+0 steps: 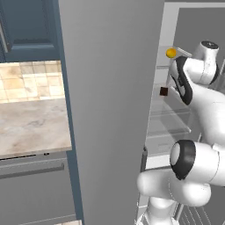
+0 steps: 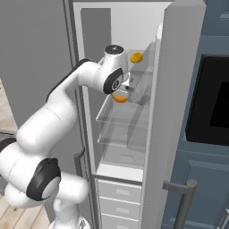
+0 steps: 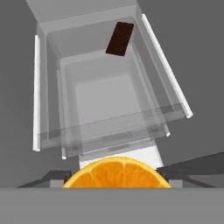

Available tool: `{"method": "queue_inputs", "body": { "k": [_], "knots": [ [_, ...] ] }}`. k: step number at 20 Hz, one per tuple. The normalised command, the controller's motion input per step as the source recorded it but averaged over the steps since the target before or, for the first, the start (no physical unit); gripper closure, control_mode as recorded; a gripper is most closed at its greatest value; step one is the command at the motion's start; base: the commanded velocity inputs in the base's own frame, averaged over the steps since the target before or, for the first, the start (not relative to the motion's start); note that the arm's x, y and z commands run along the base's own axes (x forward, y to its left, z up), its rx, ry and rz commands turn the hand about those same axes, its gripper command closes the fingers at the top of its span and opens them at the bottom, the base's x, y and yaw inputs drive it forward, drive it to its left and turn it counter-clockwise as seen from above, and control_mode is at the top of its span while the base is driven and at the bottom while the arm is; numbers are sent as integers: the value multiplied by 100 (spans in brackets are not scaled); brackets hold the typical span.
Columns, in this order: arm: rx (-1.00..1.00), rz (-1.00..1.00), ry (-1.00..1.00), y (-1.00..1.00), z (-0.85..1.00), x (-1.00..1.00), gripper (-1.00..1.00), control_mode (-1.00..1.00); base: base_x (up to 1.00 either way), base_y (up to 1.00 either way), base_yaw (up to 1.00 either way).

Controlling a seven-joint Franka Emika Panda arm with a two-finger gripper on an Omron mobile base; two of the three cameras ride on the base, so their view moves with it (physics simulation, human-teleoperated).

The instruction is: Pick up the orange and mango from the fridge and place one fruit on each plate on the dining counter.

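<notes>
Jaws closed on the orange (image 3: 116,173), gripper (image 2: 121,95) inside the open fridge (image 2: 134,27) above the glass shelves (image 3: 109,109); mango (image 1: 171,52) on an upper shelf beside the arm; 1 dark brown piece (image 3: 120,39) lies beyond.

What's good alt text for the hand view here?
An orange sits between the hand's dark fingers, close to the camera. Beyond are the fridge's clear glass shelves, with a dark brown block lying on a far one.
</notes>
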Motion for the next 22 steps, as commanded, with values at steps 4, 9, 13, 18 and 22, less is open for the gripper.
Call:
{"method": "queue_inputs", "body": {
  "k": [4, 9, 13, 18, 22],
  "knots": [
    [0, -4, -4, 17, 34, -100, 100, -100, 0, 0, 0],
    [0, -2, -3, 22, 34, -95, 100, -100, 0, 0, 0],
    [-3, 0, 0, 35, 10, -74, 100, -100, 0, 0, 0],
    [-10, 3, -9, 34, 0, -83, 100, -100, 0, 0, 0],
    [-9, 7, 4, 23, -10, -23, 100, -100, 0, 0, 0]
  ]
}}
